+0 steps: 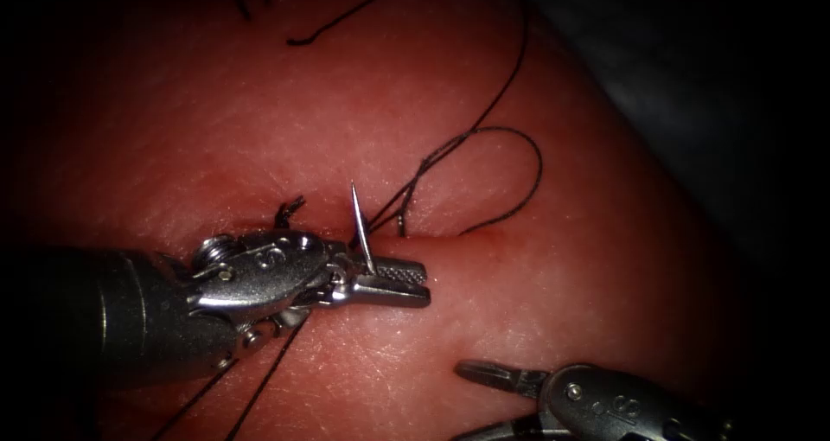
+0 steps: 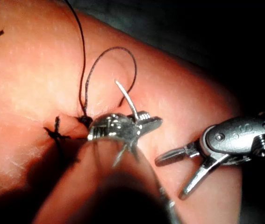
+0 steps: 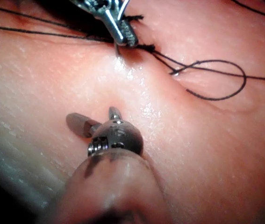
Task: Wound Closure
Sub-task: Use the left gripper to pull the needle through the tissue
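**Tissue with its cut partly closed, needle held upright in the left tool**

Tissue [image 1: 259, 130] is the largest thing before us, a pink rounded slab whose cut [image 1: 484, 230] shows as a shallow furrow running out to the right of the left tool's tip. We see a knotted stitch [image 1: 290, 209] with short dark ends just beyond the left tool's wrist, and glistening fluid [image 3: 123, 65] on the surface beside it.

Our left tool [image 1: 393, 284] comes in from the left and lies low over the tissue; its jaws are closed on the needle [image 1: 361, 229], gripping it near its middle, so that the shaft rises and the sharp point stands free above the surface, clear of the tissue. Our right tool [image 1: 488, 398] waits nearer to us and to the right, well apart from the needle, its jaws spread wide and holding nothing.

Thread [image 1: 510, 160] makes a loose loop on the far right side of the cut, then runs away over the far edge; two strands also pass under the left tool toward the near edge. A cut end of thread [image 1: 337, 26] lies far off.

We judge the grip to matter most here: we would keep the needle square in the jaws, and keep the slack loop away from the point so that it cannot snag.
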Controlling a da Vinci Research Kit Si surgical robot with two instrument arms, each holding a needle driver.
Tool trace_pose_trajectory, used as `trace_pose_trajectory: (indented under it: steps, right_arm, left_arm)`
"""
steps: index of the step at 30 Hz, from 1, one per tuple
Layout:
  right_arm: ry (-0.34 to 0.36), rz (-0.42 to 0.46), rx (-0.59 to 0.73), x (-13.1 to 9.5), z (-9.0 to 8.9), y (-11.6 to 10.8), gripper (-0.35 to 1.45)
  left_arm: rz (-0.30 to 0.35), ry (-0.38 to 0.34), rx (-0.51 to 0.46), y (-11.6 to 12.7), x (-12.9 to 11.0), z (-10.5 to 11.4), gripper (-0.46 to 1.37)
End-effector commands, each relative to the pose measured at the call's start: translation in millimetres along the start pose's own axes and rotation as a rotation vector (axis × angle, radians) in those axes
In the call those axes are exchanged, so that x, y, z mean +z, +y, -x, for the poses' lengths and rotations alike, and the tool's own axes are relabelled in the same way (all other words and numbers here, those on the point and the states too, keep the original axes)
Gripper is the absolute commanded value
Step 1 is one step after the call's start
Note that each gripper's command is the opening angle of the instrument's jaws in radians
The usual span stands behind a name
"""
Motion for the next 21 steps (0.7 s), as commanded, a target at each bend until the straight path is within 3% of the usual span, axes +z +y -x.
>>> trace_pose_trajectory:
  steps: [1,3,15,21]
  right_arm:
    - [-0.009,0.003,-0.002,0.3,0.2,0.2,0.97]
    - [-0.017,0.016,-0.012,0.7,0.7,0.7,0.98]
    - [-0.042,0.067,-0.022,0.5,1.0,1.8,0.98]
    - [-0.054,0.069,-0.027,0.8,1.5,1.8,0.95]
  left_arm:
    - [0.026,0.000,-0.037,0.4,0.0,-0.3,-0.35]
    - [0.038,-0.010,-0.136,1.1,-0.4,-0.6,-0.35]
    - [0.063,-0.045,-0.348,4.9,-3.0,-2.8,-0.35]
    - [0.148,-0.112,-0.430,9.3,-5.8,-4.7,-0.35]
